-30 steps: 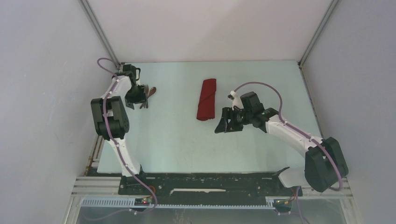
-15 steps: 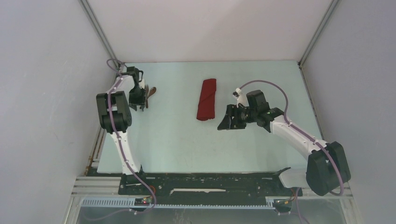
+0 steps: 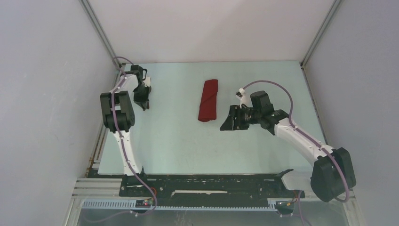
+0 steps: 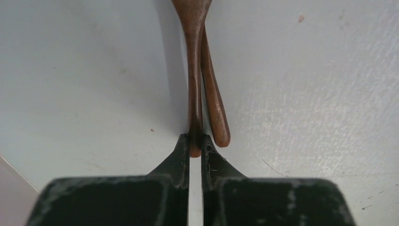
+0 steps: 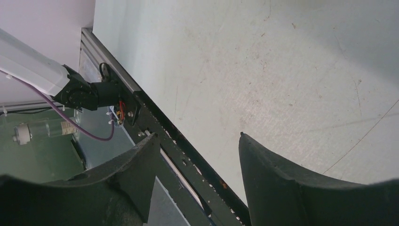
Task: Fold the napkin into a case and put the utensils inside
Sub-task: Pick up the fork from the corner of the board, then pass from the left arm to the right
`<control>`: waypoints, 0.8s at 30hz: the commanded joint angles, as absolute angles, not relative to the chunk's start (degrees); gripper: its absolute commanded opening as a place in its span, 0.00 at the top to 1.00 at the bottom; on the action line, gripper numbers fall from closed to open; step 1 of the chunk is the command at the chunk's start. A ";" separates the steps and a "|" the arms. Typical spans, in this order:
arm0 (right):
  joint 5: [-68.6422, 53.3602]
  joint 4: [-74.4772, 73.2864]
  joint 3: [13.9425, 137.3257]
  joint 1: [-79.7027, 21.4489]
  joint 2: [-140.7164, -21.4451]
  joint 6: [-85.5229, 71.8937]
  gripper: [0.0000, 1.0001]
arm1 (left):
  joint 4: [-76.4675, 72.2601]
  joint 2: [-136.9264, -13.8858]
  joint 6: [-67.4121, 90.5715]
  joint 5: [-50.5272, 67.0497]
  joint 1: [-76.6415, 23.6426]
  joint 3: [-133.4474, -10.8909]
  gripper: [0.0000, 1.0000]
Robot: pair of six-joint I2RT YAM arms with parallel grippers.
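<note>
The napkin point(image 3: 208, 100) lies folded into a narrow dark red case at the table's back middle. In the left wrist view, two thin dark brown utensils lie side by side, handles toward me. My left gripper point(image 4: 195, 141) is shut on the end of one utensil handle point(image 4: 194, 84). The other utensil handle point(image 4: 215, 113) lies just outside the right finger. From above, my left gripper point(image 3: 143, 101) hides the utensils at the back left. My right gripper point(image 3: 227, 125) hovers open just right of the case's near end, with nothing between its fingers point(image 5: 141, 160).
The enclosure's left wall and corner post point(image 3: 101, 33) stand close to the left arm. The black base rail point(image 5: 188, 160) at the table's near edge shows in the right wrist view. Bare table lies between the utensils and the case.
My left gripper moved right over the utensils and closed on one handle. The right arm edged slightly right, still open.
</note>
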State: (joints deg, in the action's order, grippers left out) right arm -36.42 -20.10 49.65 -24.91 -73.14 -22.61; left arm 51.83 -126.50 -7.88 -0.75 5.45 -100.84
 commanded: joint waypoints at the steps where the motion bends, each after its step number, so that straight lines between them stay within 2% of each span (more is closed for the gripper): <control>1: -35.55 -20.31 48.84 -24.57 -69.91 -21.32 0.30 | 51.91 -124.80 -8.03 -3.67 4.65 -102.35 1.00; 7: -33.73 -20.39 48.47 -23.13 -68.69 -20.50 0.30 | 49.38 -111.64 -5.96 -13.32 -0.76 -96.22 1.00; 12: -31.30 -24.48 51.54 -19.12 -66.29 -19.04 0.29 | 49.21 -96.80 -6.16 -19.08 -12.90 -83.24 1.00; 19: -34.49 -39.52 59.08 -15.15 -63.65 -18.89 0.29 | 41.62 -74.92 -17.60 -32.98 -48.14 -58.13 1.00; 24: -37.19 -50.98 62.30 -14.87 -62.97 -17.49 0.29 | 37.08 -62.08 -23.87 -33.92 -63.26 -48.33 1.00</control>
